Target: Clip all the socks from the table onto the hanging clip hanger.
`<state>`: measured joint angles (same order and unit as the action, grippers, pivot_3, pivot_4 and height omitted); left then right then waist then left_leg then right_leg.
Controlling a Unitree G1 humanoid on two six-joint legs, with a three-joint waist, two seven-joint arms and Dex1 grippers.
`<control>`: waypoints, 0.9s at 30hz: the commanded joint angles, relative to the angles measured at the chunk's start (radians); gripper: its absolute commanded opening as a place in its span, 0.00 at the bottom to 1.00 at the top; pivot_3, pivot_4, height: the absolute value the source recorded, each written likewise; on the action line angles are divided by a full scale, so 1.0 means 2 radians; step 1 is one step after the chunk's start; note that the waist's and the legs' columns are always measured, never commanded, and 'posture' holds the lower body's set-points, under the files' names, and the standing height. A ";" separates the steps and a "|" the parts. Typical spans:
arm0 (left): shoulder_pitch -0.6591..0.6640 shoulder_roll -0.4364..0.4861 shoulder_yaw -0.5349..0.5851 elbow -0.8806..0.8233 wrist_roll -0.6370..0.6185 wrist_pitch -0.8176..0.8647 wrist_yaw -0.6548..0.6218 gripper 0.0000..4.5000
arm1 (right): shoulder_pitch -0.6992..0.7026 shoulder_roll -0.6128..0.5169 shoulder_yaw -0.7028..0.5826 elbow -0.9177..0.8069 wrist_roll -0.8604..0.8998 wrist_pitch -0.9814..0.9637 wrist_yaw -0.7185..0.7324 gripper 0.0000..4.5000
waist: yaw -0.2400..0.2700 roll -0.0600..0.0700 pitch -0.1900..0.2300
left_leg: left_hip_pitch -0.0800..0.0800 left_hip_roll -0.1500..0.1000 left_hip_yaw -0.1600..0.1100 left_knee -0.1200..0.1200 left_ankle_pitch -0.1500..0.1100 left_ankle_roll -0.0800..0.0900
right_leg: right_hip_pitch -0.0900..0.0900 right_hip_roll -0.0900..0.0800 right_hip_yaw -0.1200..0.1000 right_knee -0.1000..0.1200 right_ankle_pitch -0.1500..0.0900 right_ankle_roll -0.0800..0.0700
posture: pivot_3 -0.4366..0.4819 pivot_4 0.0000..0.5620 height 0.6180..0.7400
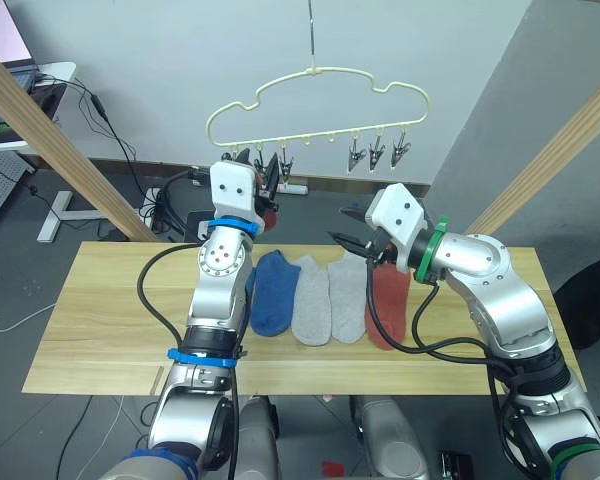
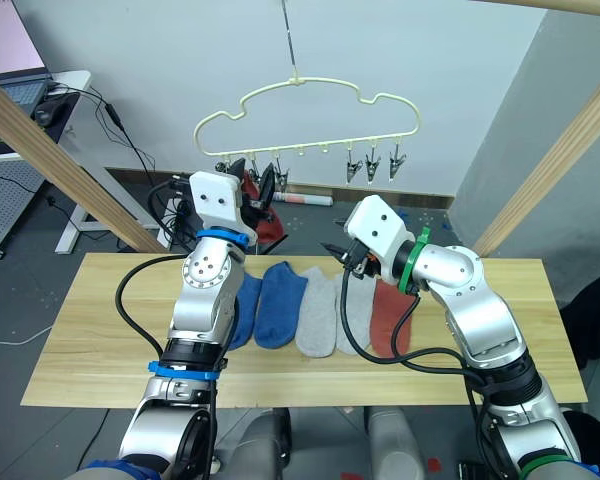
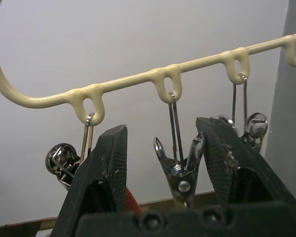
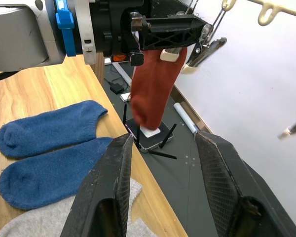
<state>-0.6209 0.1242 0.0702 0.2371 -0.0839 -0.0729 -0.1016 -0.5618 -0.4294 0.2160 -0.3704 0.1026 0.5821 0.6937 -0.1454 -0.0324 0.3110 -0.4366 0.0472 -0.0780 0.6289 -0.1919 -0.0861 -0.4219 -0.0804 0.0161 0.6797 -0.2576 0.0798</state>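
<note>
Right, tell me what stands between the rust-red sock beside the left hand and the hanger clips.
Nothing visible blocks it. The left hand is beside the clipped rust-red sock right under the clip hanger, and one silver clip hangs between its open fingers. The right hand is open, lower and apart.

The left gripper point(image 1: 263, 186) is up at the clip hanger point(image 1: 320, 110), right under its left end. Its black fingers point(image 3: 108, 163) stand apart with one silver clip point(image 3: 180, 173) hanging between them, and more clips hang close on both sides, so that spot is tight. A red sock point(image 4: 155, 89) hangs just below, in the way from underneath. The three clips point(image 1: 378, 154) at the hanger's right end hang free with open air around them. The right gripper point(image 2: 337, 250) is well above the table point(image 1: 100, 330), fingers apart, with empty space ahead. Two wooden poles point(image 1: 50, 140) slant up at both sides.
</note>
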 commanded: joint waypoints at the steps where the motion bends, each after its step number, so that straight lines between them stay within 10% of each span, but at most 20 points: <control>1: -0.006 -0.003 0.001 -0.014 0.000 -0.015 0.001 0.54 | -0.006 -0.004 -0.013 -0.014 0.011 -0.005 0.000 0.46 | 0.000 0.000 0.000 | 0.000 0.000 0.000 0.000 0.000 0.000 | 0.000 0.000 0.000 0.000 0.000 0.000 | 0.14 0.54 0.58; 11: -0.007 -0.005 -0.001 -0.011 -0.002 -0.011 -0.002 0.54 | -0.006 -0.005 -0.015 -0.016 0.014 -0.002 -0.002 0.46 | 0.000 0.000 0.000 | 0.000 0.000 0.000 0.000 0.000 0.000 | 0.000 0.000 0.000 0.000 0.000 0.000 | 0.14 0.55 0.58; 22: -0.007 -0.004 0.001 -0.014 -0.005 -0.008 -0.009 0.02 | -0.005 0.001 -0.026 -0.021 0.040 -0.008 -0.001 0.46 | 0.000 0.000 0.000 | 0.000 0.000 0.000 0.000 0.000 0.000 | 0.000 0.000 0.000 0.000 0.000 0.000 | 0.14 0.55 0.58; 27: -0.004 -0.002 0.002 -0.018 -0.005 -0.006 -0.011 0.00 | 0.017 -0.007 -0.038 -0.016 0.041 0.013 -0.017 0.73 | 0.000 0.000 0.000 | 0.000 0.000 0.000 0.000 0.000 0.000 | 0.000 0.000 0.000 0.000 0.000 0.000 | 0.14 0.55 0.58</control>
<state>-0.6214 0.1153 0.0707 0.2367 -0.0920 -0.0763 -0.1216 -0.5530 -0.4299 0.1700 -0.3717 0.1824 0.5972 0.6828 -0.1457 -0.0324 0.3110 -0.4365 0.0473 -0.0780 0.6289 -0.1919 -0.0861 -0.4219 -0.0804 0.0161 0.6796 -0.2576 0.0799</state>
